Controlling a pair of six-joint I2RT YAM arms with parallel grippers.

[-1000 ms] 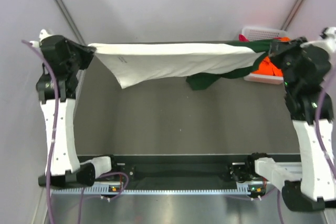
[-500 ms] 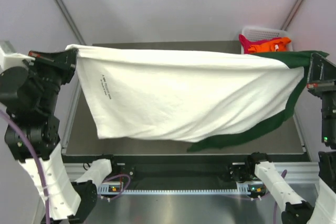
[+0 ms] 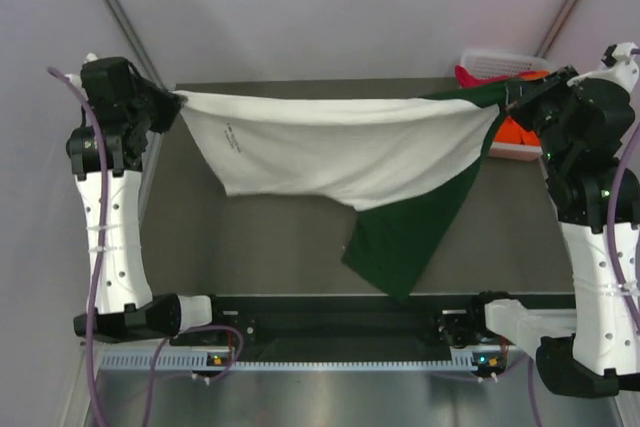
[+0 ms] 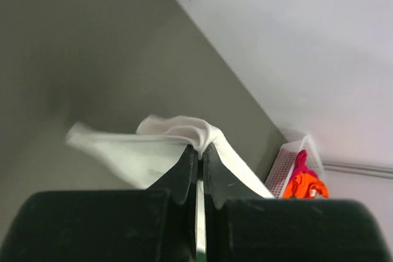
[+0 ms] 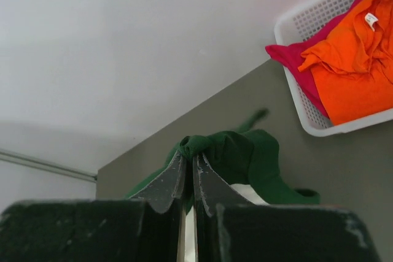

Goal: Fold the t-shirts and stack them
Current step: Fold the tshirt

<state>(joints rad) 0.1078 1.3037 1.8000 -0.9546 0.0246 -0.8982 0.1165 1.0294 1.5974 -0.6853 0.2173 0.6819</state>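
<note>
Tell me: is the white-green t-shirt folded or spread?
Spread, not folded: the left gripper and right gripper hold the t-shirt stretched above the table, its green part hanging down.

The top camera is looking down from behind the arms. Both wrist cameras are peering closely forward, each catching the basket (image 5: 313, 13).

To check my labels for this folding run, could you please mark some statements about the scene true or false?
1. The left hand and right hand both pinch the white-and-green t-shirt, spread in the air between them. True.
2. The orange t-shirt hangs from the right hand. False: it sits bunched in the white basket.
3. The left hand grips green cloth. False: it grips white cloth; the right hand grips green.
4. The magenta t-shirt is also in the basket. True.
</note>
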